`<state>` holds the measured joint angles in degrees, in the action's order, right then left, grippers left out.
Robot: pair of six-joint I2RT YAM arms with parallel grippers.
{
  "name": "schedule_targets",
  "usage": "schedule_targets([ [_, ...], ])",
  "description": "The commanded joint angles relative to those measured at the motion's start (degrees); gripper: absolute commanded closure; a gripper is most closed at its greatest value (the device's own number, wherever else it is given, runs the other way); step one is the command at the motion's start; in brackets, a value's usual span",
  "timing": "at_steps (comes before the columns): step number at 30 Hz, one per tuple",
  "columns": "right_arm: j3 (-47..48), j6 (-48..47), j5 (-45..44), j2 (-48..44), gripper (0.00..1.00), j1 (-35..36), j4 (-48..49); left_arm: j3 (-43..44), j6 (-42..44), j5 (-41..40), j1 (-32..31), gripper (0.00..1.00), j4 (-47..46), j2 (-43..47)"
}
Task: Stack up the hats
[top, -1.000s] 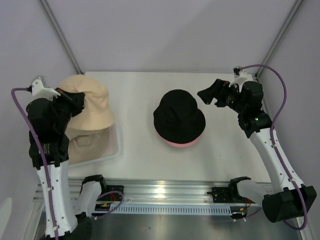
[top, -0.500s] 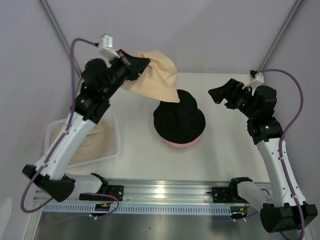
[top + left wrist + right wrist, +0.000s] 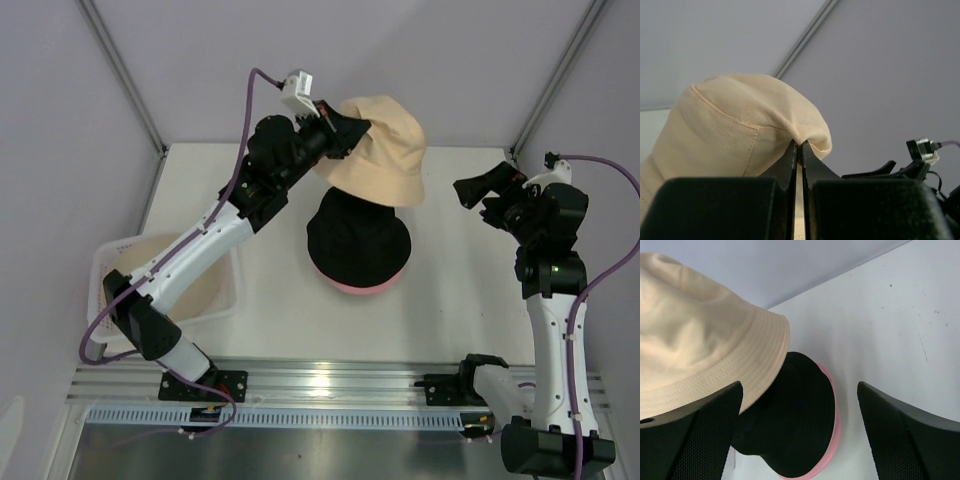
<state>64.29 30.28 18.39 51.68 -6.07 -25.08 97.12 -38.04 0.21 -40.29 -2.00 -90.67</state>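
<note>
A black hat sits on a pink hat in the middle of the table; only the pink brim shows. My left gripper is shut on the crown of a beige hat and holds it in the air just behind and above the black hat. In the left wrist view the beige hat is pinched between the closed fingertips. My right gripper is open and empty, to the right of the stack. The right wrist view shows the beige hat above the black hat and the pink brim.
A white plastic basket stands at the left with another beige hat in it. Bare table lies right of the stack and in front of it. Frame posts rise at the back corners.
My left arm has lifted the beige hat from the basket and swung it right, to above the black hat. My right arm has drawn back to the right.
</note>
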Motion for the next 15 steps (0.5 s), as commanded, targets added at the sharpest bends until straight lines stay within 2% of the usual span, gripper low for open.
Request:
schedule_targets([
  [1, -0.4, 0.7, -0.6, -0.7, 0.01, -0.6, 0.3, -6.6, 4.7, 0.1, -1.8, 0.99, -2.7, 3.6],
  [3, -1.0, 0.8, 0.1, -0.6, 0.01, -0.6, 0.8, -9.8, 7.5, -1.9, -2.2, 0.99, -2.4, 6.3],
  [4, -1.7, 1.0, 0.8, -0.6, 0.01, -0.6, 1.5, -14.6, 10.0, -2.5, -2.3, 0.99, -2.0, 7.2],
  [7, -2.4, 1.5, 2.7, -0.4, 0.01, -0.7, 2.7, -20.5, 11.7, -3.6, -2.3, 0.99, -1.6, 11.3],
  [11, -2.6, 1.5, 2.6, 0.4, 0.01, -0.7, 3.0, -31.0, 10.4, -2.1, -2.3, 0.99, -2.7, 16.8],
  [15, -3.9, 2.9, 3.6, 1.1, 0.01, -0.7, 5.0, -35.6, 7.8, -2.3, -2.3, 0.99, -2.7, 19.3],
])
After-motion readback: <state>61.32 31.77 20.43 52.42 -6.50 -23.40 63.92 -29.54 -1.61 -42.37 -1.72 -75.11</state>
